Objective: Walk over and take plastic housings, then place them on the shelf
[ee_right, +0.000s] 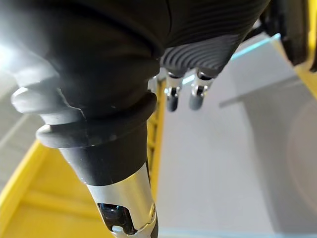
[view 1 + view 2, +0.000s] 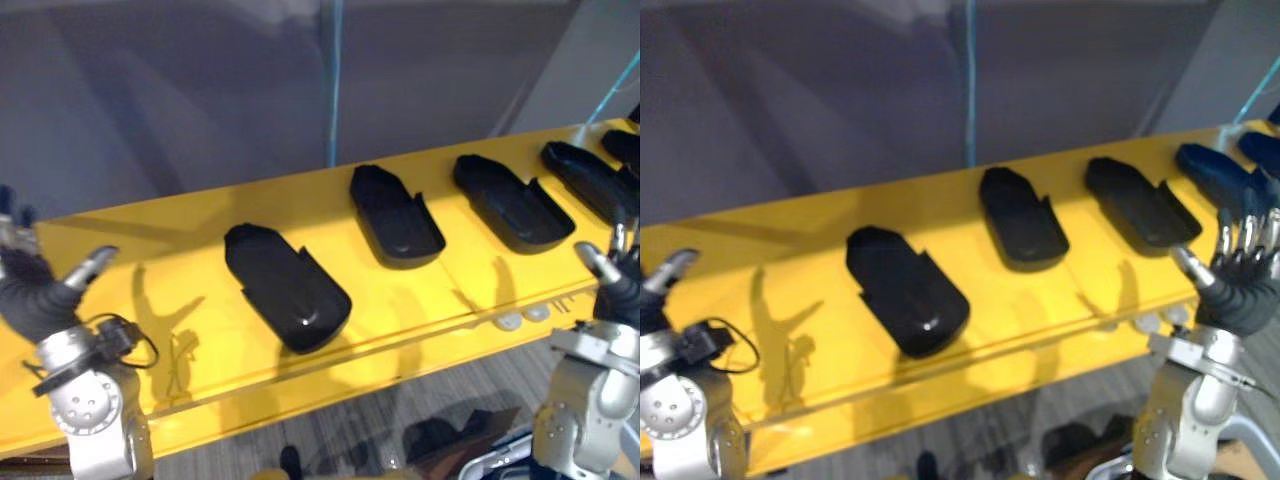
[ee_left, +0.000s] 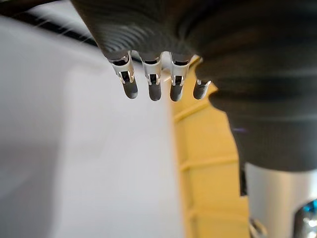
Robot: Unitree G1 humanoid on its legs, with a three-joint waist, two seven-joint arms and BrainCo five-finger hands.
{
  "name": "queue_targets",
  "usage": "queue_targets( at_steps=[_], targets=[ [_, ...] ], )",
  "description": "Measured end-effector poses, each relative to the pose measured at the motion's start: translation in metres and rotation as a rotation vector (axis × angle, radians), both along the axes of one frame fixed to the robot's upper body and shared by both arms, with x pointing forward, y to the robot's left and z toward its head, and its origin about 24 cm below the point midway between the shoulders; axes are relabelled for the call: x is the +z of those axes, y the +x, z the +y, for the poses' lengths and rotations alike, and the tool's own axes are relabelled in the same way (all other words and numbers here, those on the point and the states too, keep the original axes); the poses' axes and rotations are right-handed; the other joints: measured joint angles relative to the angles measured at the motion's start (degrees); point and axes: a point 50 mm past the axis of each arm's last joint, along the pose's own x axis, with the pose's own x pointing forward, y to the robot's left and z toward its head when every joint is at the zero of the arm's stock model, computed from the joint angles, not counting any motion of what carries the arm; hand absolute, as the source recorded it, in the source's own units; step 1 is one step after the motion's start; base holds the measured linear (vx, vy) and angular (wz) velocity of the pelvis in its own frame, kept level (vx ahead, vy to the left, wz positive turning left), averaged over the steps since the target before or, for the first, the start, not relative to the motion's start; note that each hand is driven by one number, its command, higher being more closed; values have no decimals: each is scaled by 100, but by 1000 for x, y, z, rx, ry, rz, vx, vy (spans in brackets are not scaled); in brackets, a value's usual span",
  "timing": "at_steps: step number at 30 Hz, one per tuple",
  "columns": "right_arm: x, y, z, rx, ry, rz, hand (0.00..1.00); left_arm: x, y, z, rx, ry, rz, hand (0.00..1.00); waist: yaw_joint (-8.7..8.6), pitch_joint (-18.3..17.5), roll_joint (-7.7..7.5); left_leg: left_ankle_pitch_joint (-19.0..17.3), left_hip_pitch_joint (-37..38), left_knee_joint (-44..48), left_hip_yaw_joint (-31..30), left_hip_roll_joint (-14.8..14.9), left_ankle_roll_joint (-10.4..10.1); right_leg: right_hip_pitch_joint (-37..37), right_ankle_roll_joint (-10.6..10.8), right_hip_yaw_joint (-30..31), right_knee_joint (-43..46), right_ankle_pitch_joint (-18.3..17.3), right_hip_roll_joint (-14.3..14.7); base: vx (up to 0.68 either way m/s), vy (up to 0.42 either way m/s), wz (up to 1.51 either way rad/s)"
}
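Yellow tabletop (image 2: 150, 240) carries a row of black plastic housings running from centre out to 2 o'clock, none lifted yet. Nearest housing (image 2: 287, 287) sits at centre, long axis 11-to-5 o'clock. Second housing (image 2: 395, 215) and third housing (image 2: 512, 200) lie the same way. Your left hand (image 2: 40, 295) is at 9 o'clock of the nearest housing, well apart, fingers (image 3: 151, 87) straight and empty. Your right hand (image 2: 1238, 285) is at 4 o'clock of the third housing, fingers relaxed, holding nothing. Left looks closer to the nearest one.
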Motion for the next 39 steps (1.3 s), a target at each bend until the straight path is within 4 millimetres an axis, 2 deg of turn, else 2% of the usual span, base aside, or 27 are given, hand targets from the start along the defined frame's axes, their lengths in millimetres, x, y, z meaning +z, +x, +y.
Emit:
queue_targets(
  at_steps=[3, 6, 8, 10, 12, 14, 16, 18, 19, 20, 21, 22, 24, 26, 28, 30, 33, 35, 39],
  targets=[
    [5, 1, -1, 6, -35, -5, 0, 2, -11, 8, 152, 5, -45, 0, 46, -111, 84, -1, -27, -8, -102, -4, 0, 19, 0, -24, -2, 0, 10, -13, 3, 17],
    [11, 3, -2, -2, -47, -17, 0, 0, -30, 24, 366, 1, -69, 0, 61, -261, 183, 26, -125, -10, -279, -9, -28, 32, 0, -68, -9, 0, 28, -30, -2, 33],
    [13, 4, -3, -16, -36, -26, 0, -9, -45, 43, 526, -45, -51, 0, 101, -327, 247, 62, -202, -10, -411, -12, 1, 38, 0, -212, -18, 0, 38, -45, -20, 27],
    [12, 4, -4, -33, -19, -24, 0, -19, -55, 57, 633, -93, -20, 0, 198, -338, 264, 81, -199, -12, -485, -9, -3, 109, 0, -327, -38, 0, 55, -44, -19, 26],
    [13, 4, -5, -47, -6, -34, 0, -34, -64, 73, 719, -164, 37, 0, 224, -344, 259, 82, -200, -12, -495, 4, -2, 167, 0, -363, -51, -1, 65, -46, -14, 31],
    [15, 6, -6, -62, 9, -55, 0, -54, -72, 87, 770, -249, 123, 0, 231, -346, 254, 84, -211, -12, -490, 8, 0, 238, -1, -486, -79, -2, 66, -47, -12, 31],
    [14, 7, -8, -78, 24, -61, 0, -82, -77, 99, 764, -341, 291, 0, 265, -367, 227, 91, -308, -12, -473, 11, 1, 229, -5, -527, -119, -4, 67, -45, -4, 37],
    [13, 8, -9, -81, 26, -58, 0, -117, -82, 110, 777, -432, 487, 0, 274, -365, 224, 91, -377, -11, -450, 16, 1, 227, -5, -610, -149, -5, 68, -44, -12, 30],
    [13, 8, -8, -79, 28, -57, 0, -145, -88, 114, 781, -524, 608, 0, 283, -359, 229, 92, -389, -11, -422, 24, 1, 232, -5, -635, -156, -6, 68, -29, -11, 13],
    [13, 9, -8, -78, 29, -57, 0, -160, -93, 115, 787, -576, 669, 0, 293, -357, 226, 92, -388, -11, -397, 32, 0, 233, -4, -635, -159, -6, 70, -35, -16, 0],
    [14, 11, -8, -74, 35, -62, 0, -195, -109, 115, 790, -709, 784, 0, 319, -339, 193, 97, -380, -10, -286, 61, -7, 237, -10, -630, -183, -18, 81, -27, -18, -9],
    [15, 12, -8, -73, 37, -66, 0, -207, -115, 113, 788, -758, 823, 0, 321, -325, 171, 109, -382, -10, -283, 64, -25, 239, -16, -627, -201, -28, 86, -34, -28, -12],
    [15, 17, -9, -67, 44, -71, 0, -244, -133, 104, 755, -905, 943, 0, 322, -229, 38, 140, -394, -10, -253, 59, -63, 246, -77, -608, -253, -180, 89, -42, -44, -6],
    [18, 20, -7, -37, 58, -87, 0, -262, -141, 96, 698, -992, 997, 0, 321, -159, -60, 236, -399, -10, -230, 73, -79, 251, -22, -594, -254, -335, 94, -44, -66, 0],
    [21, 22, -5, 33, 72, -116, 0, -281, -150, 85, 631, -1104, 1028, 0, 307, -142, -92, 313, -390, -10, -221, 108, -117, 258, 27, -597, -231, -373, 146, -27, -50, 2],
    [25, 25, -1, 102, 37, -127, 0, -297, -158, 71, 573, -1201, 1046, 0, 271, -133, -79, 369, -388, -10, -221, 141, -133, 271, 25, -603, -232, -374, 180, -5, -34, 1],
    [32, 40, 15, 251, -11, -113, 0, -317, -158, 47, 461, -1306, 1093, 0, 211, -83, -53, 420, -395, -11, -214, 185, -134, 255, 22, -592, -223, -374, 213, -2, -22, -1],
    [27, 60, 29, 377, -10, -50, 0, -326, -150, 33, 341, -1308, 1179, 0, 215, -82, -62, 453, -386, -13, -211, 218, -173, 252, 19, -581, -204, -376, 245, 8, -36, -2],
    [18, 81, 54, 561, 2, 30, 0, -338, -129, 9, 148, -1279, 1319, 0, 233, -81, -85, 477, -382, -14, -237, 281, -203, 231, 10, -577, -178, -373, 281, 33, -38, 3]
  ],
)
